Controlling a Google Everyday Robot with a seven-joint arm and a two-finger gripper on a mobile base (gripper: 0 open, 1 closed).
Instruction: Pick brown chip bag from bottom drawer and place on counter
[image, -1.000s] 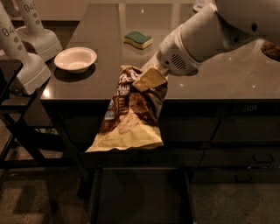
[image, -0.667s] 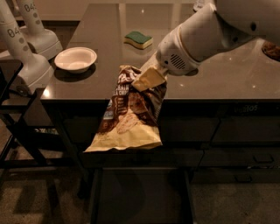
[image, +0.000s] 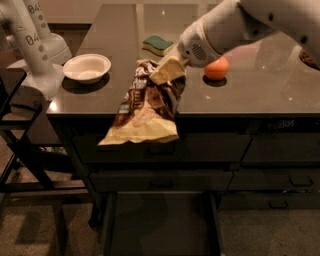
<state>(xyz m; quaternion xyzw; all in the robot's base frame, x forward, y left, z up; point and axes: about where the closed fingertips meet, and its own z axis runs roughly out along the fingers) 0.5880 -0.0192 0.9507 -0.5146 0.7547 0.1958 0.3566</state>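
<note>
**Chip bag pinched at its top, held up at the counter's front edge**

From where I stand, a white robot body (image: 34, 47) fills the far left, at about 10 o'clock from the middle of the scene, with a dark frame (image: 20, 150) below it at 8 o'clock. Next along, a white bowl (image: 86, 67) sits on the counter (image: 260, 92), near its left corner.

The brown chip bag (image: 147, 107) comes next, just left of centre. Its top is held up above the counter while its tan lower end hangs past the front edge, in front of the 2 upper drawer fronts (image: 210, 147). Straight down at 6 o'clock from the bag, the bottom drawer (image: 160, 225) stands pulled out, its inside dark.

At 12 o'clock from the bag, a green sponge (image: 157, 44) rests farther back on the counter. The gripper (image: 167, 70) is at the bag's top right, about 1 o'clock, its tan fingers (image: 165, 72) clamped narrow on the bag's upper edge. The white arm (image: 235, 25) runs off toward 2 o'clock. Just right of the gripper, at 3 o'clock, an orange round object (image: 216, 69) sits on the counter, apart from the bag.
</note>
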